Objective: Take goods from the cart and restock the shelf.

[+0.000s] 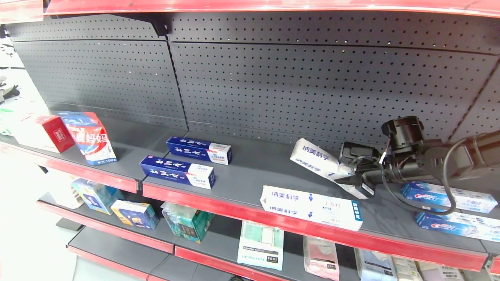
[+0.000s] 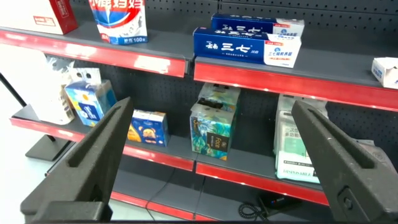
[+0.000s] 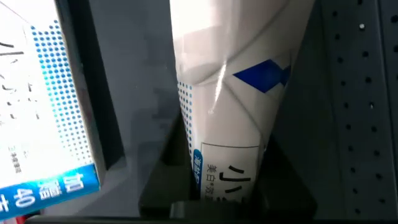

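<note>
The right claw [image 1: 353, 181] was clamped on one end of a long white cardboard toothpaste box with blue print [image 1: 312, 156]. The box lay slanted over the dark grey metal shelf with a red front edge [image 1: 250, 171], near the perforated back panel [image 1: 312, 86]; it perhaps touched the shelf. A matching white box [image 1: 310, 207] lay flat at the front edge. The left claw [image 2: 214, 155] hung open and empty before the lower shelves [image 2: 249, 177].
</note>
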